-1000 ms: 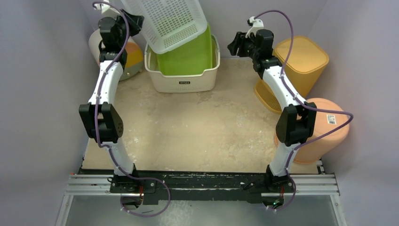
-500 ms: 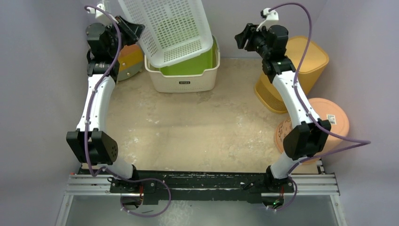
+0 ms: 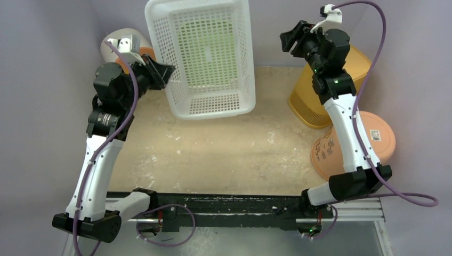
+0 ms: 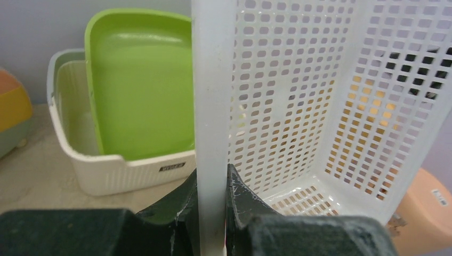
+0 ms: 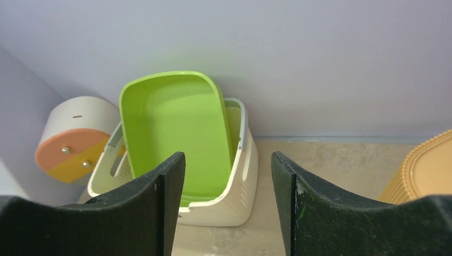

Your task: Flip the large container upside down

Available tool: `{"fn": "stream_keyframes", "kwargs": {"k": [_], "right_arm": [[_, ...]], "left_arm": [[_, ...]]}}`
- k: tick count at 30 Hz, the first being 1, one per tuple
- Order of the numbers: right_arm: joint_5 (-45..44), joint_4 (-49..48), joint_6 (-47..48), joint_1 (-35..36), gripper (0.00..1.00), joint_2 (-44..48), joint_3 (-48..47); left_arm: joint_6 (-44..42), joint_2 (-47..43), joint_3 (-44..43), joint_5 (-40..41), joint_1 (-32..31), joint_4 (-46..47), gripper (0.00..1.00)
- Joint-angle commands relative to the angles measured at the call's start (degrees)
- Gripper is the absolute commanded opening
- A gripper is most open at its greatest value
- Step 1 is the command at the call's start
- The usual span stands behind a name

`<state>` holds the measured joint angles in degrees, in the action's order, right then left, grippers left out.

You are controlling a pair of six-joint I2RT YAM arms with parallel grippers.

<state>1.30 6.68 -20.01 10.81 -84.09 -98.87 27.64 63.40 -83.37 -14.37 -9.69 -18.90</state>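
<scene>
Top view: noted the large white perforated plastic basket (image 3: 205,58) at far centre, raised off the sandy table (image 3: 224,154), open side turned toward the overhead camera, bottom away from it. Green visible only as a tint through the mesh – whatever lies behind is hidden from here.

Left wrist view: resolves that tint as a lime-green plastic tray (image 4: 141,85) standing on edge inside a cream rectangular tub (image 4: 106,170), seen to the left of the basket wall. Also shows the grip itself: left gripper (image 3: 161,74) clamped narrow on the basket's thick white left rim, one dark finger (image 4: 181,205) pressed to each side of it. Not readable from above, where only the fingers' meeting with the rim shows.

Right wrist view: right gripper (image 5: 228,176) spread wide, holding nothing, high at far right and apart from the basket. Looks down on the same green tray and tub from the other side – no basket in this frame. Picks out a round white canister with an orange and yellow end (image 5: 74,138) at far left.

Top view again: yellow ribbed bin (image 3: 341,69) at far right; peach bucket standing nearer, by the right arm.
</scene>
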Motion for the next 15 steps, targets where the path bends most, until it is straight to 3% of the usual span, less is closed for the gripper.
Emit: {"fn": "stream_keyframes", "kwargs": {"k": [1, 10, 15], "right_arm": [[-1.0, 1.5, -4.8, -0.3, 0.63, 4.3, -0.7], [-5.8, 4.7, -5.3, -0.3, 0.62, 7.3, -1.1], [-6.7, 4.9, -5.7, -0.3, 0.62, 9.2, 0.9]], "left_arm": [[-6.8, -1.8, 2.4, 10.6, -1.9, -10.0, 0.0], [-13.3, -0.6, 5.4, 23.6, -3.4, -18.4, 0.0], [-18.8, 2.7, 4.7, 35.8, -11.2, -21.8, 0.0]]}}
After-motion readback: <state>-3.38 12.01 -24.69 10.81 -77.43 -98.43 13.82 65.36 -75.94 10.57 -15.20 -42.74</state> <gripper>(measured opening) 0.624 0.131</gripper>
